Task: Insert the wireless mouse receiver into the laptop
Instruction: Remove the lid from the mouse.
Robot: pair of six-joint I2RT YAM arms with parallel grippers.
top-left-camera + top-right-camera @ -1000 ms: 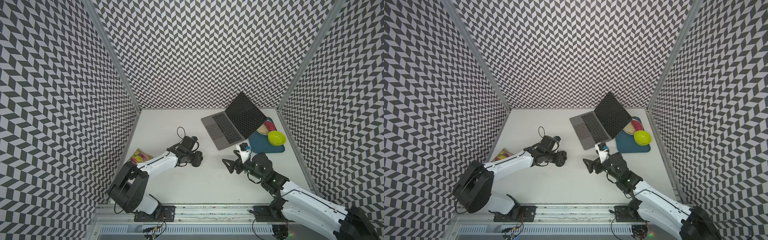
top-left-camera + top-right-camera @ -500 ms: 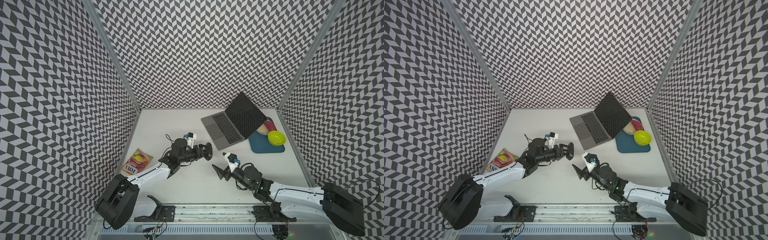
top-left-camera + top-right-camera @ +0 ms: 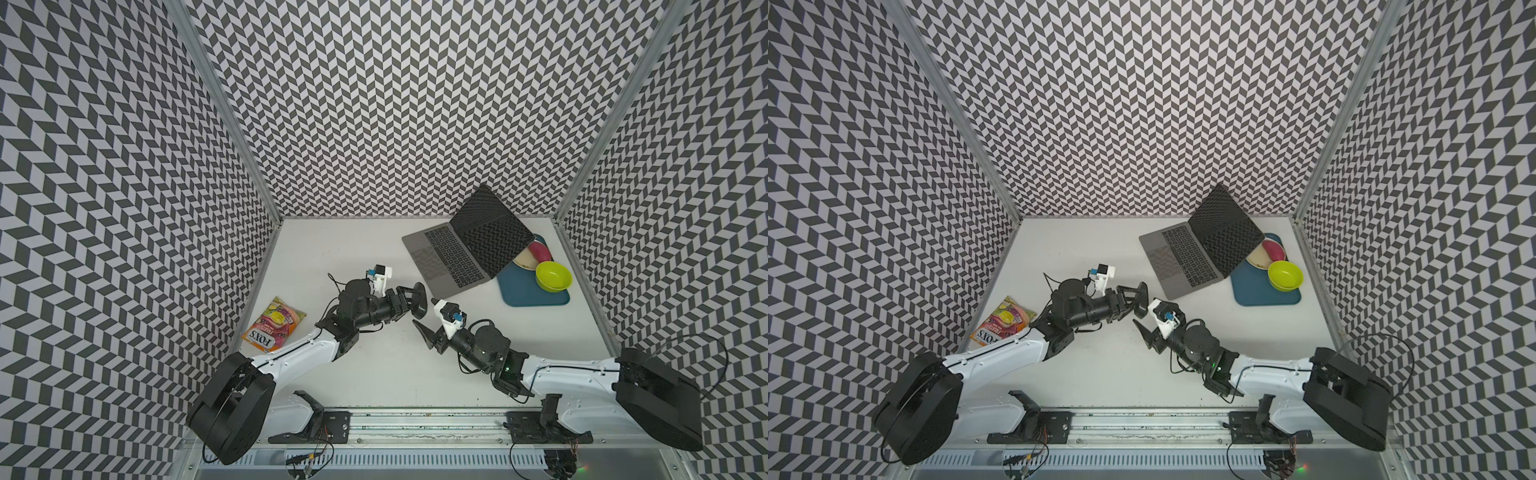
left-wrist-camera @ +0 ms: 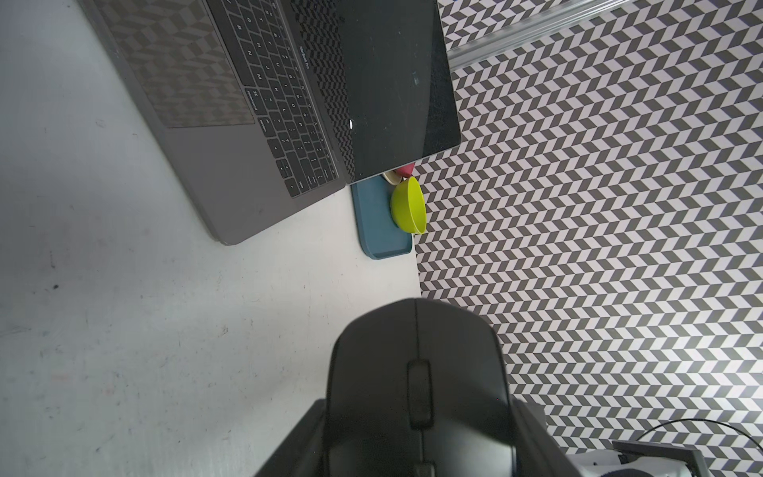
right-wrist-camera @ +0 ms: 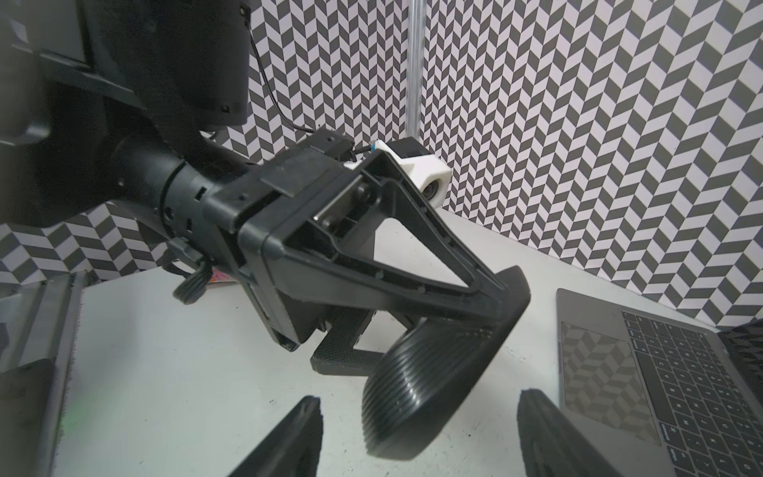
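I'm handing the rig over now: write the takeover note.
Left gripper: shut on the black mouse, held off the table.
Right gripper: open, empty, facing the mouse.
Laptop: open, far right of the table; no receiver seen in it.
Wireless mouse receiver: not visible in any view.
Done: mouse lifted. Left: find the receiver, plug it into the laptop.

The laptop [image 4: 231,181] shows matt grey metal, its screen [image 4: 392,82] dark and glossy. The mouse [image 4: 417,371] is matt black plastic, ribbed along the side. The desk [image 4: 124,330] looks matt, scuffed; the bowl [image 4: 408,204] gleams, smooth plastic.
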